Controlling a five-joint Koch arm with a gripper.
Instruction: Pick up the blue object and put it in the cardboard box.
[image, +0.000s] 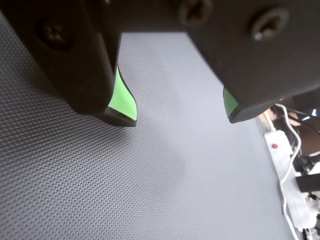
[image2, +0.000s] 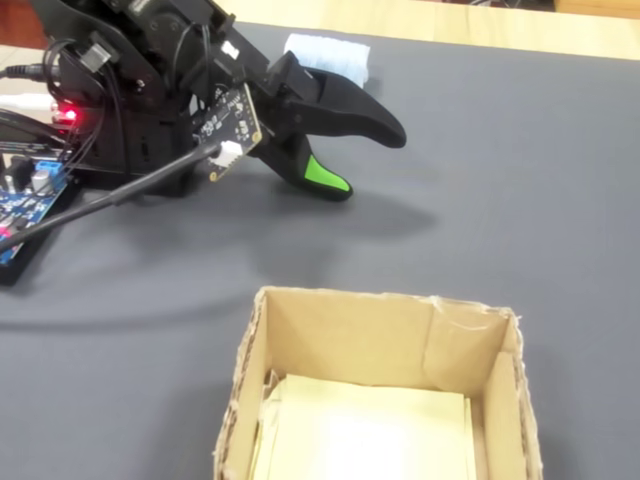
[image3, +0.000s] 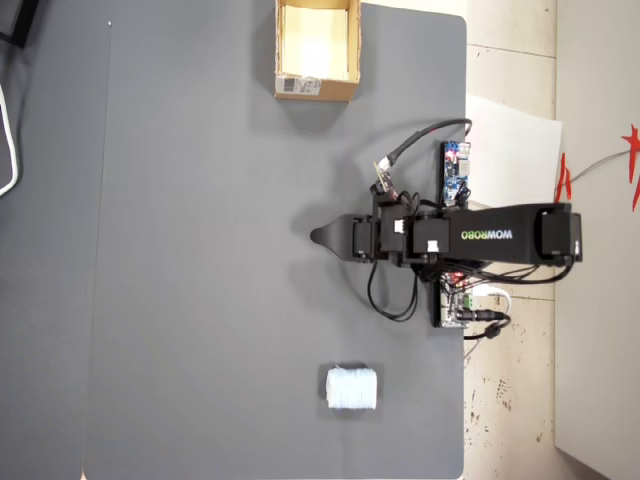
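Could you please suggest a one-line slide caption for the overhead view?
Koch arm's gripper over the grey mat, midway between the empty cardboard box and the untouched blue object.

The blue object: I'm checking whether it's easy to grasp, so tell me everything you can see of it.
The blue object is a small, very pale blue, roughly square block, soft-looking with faint ribbed lines. It lies flat on the dark grey mat, untouched, apart from the gripper, on the arm's opposite side from the cardboard box. In the fixed view it is partly hidden behind the arm.
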